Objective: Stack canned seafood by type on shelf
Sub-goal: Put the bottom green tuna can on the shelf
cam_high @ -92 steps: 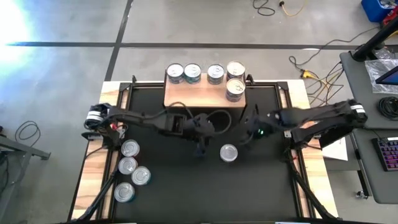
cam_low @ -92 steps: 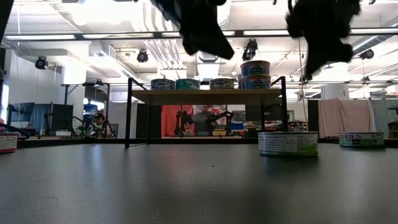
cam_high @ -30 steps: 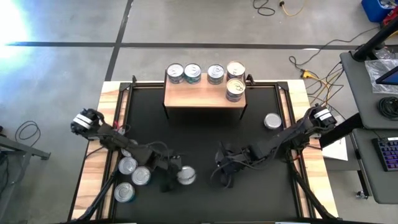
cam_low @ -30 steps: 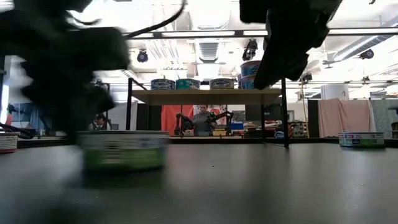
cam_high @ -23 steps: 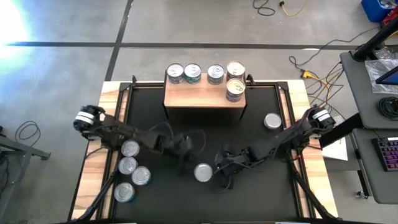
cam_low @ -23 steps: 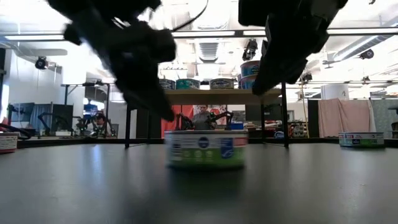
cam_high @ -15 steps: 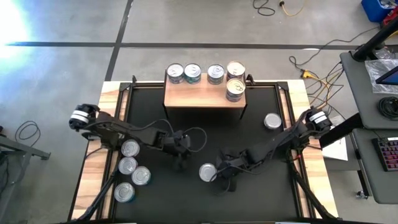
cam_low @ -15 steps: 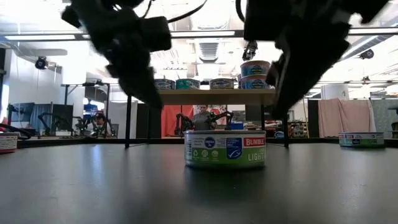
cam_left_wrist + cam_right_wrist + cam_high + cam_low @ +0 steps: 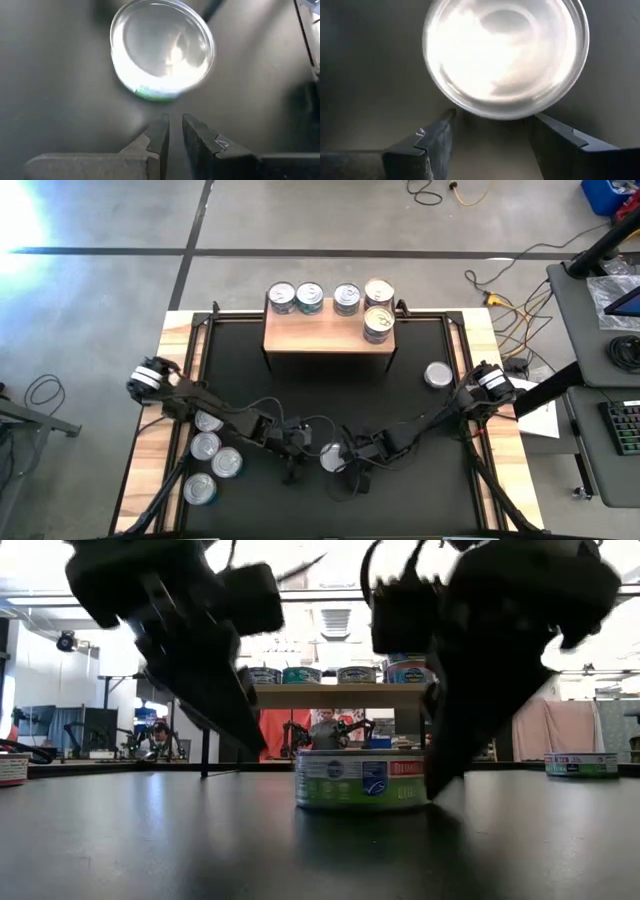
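My right gripper [image 9: 490,137] open, fingers apart just short of tin [image 9: 505,55]; left gripper [image 9: 175,132] nearly shut, empty, beside it.

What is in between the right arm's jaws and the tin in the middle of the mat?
Nothing visible. The right gripper has its jaws spread, and the tin sits straight ahead of them with only bare mat between. The left gripper waits nearly shut on the tin's other side.
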Tool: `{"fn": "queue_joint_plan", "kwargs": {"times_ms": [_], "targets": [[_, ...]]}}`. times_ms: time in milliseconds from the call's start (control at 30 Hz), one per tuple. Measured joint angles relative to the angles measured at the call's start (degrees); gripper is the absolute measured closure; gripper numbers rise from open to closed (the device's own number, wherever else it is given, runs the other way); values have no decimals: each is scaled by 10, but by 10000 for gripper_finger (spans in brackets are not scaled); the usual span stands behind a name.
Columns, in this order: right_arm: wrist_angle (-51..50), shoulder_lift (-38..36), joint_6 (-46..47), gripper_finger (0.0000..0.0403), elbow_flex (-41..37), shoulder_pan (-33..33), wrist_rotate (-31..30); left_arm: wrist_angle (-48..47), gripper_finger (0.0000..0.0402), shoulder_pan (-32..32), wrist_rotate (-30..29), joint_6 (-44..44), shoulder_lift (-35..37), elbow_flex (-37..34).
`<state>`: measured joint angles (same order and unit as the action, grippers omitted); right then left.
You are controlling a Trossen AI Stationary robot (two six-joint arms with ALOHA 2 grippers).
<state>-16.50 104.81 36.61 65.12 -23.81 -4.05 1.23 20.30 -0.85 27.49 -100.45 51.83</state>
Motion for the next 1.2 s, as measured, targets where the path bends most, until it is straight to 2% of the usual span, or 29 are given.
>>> {"fn": "queue_joint_plan", "kwargs": {"times_ms": [233,433,667,800,933,1033,1200], "targets": [[-45,-5,-37,168,24,-7,-4,36,363,-23,8,-13,-79,39],[-98,-7,-46,147,27,-9,-13,19,363,-33,-2,-51,-85,64],[-120,-7,-51,83,32,-11,-24,-93,363,-32,-7,-89,-56,56],[-135,-7,-49,40,32,-11,-67,-119,363,-27,-12,-49,-46,50],[-135,-7,-70,25,32,-9,-72,-105,362,-5,-16,-14,-50,47],[-123,-7,-72,23,31,-9,-68,-95,351,15,-13,-7,-50,47],[-45,0,-45,23,26,-9,-68,-96,302,28,-28,23,-48,42]]}}
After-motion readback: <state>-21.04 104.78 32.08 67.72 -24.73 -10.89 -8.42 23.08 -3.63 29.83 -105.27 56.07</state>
